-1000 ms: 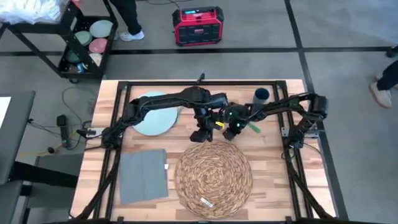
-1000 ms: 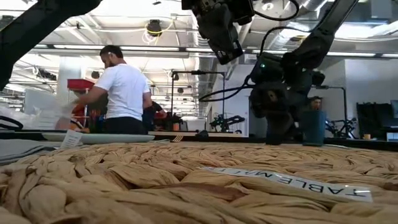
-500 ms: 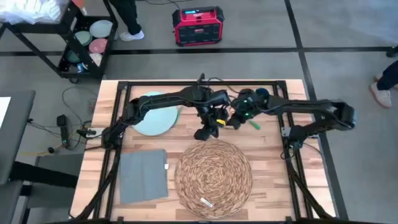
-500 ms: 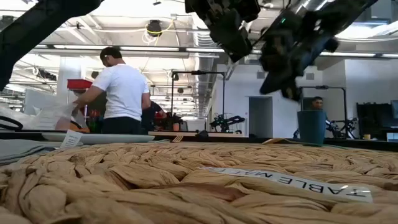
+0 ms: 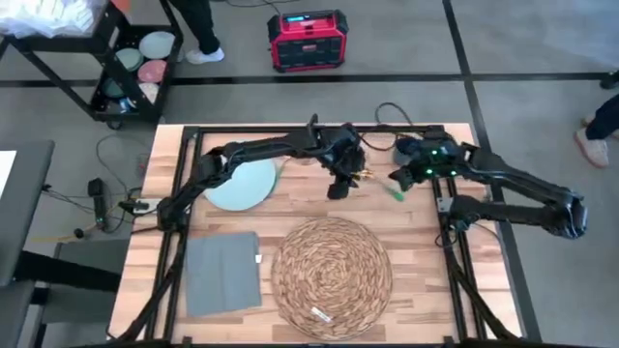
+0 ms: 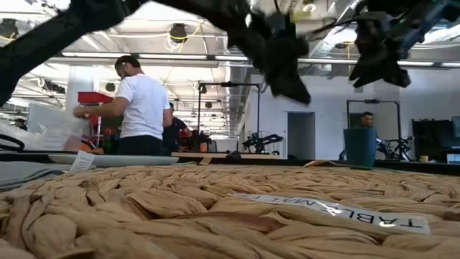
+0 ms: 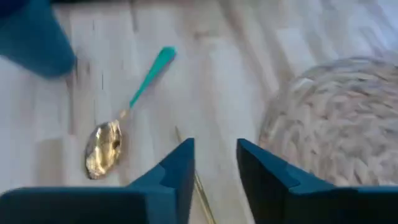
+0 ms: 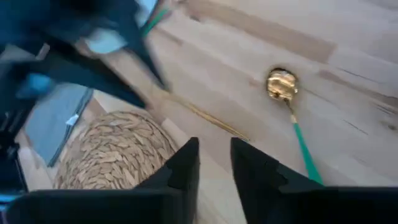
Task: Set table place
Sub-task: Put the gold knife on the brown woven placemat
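Two dark jointed arms w/ black cables

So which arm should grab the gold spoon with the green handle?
Probably right: its pincer hovers almost over the green-handled gold spoon; the left pincer hangs farther away, nearer the pale-blue round plate.

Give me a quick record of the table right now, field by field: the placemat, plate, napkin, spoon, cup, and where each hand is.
placemat: round wicker placemat, near middle of the table, nothing on it
plate: pale-blue plate, far left, off the mat
napkin: grey napkin, left of the mat
spoon: gold bowl, green handle, lying on the wood beyond the mat
cup: dark blue cup, far right
left hand: raised beyond the mat, narrow gap, holding nothing
right hand: raised near the spoon, narrow gap, holding nothing
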You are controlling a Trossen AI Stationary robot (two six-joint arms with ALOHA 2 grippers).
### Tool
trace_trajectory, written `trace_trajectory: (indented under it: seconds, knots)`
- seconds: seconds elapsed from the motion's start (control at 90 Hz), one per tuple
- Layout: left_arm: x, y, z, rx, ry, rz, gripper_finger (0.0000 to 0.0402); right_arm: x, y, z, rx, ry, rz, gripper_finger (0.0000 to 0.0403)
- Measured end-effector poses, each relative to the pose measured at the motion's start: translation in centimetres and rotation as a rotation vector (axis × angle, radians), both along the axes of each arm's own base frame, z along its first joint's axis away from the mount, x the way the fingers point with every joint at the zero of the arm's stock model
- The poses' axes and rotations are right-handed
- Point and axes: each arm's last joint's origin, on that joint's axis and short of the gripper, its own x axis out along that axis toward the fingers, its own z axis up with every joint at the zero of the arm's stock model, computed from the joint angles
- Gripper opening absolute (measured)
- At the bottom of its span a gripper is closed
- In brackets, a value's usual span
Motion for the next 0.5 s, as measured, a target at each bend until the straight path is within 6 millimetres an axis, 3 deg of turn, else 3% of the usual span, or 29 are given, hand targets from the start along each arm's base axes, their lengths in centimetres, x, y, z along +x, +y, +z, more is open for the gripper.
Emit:
trace_trajectory:
  seconds: [0.222, 0.5]
  knots:
    - [1.1, 0.9, -4.8, -0.026, 0.096, 0.073, 0.0184, -0.8, 0.1, -0.3, 0.021, 0.052, -0.017, 0.0161]
    - [1.9, -0.4, -5.3, 0.060, 0.082, 0.067, 0.0190, -1.0, 0.0, -0.6, 0.028, 0.090, -0.027, 0.0168]
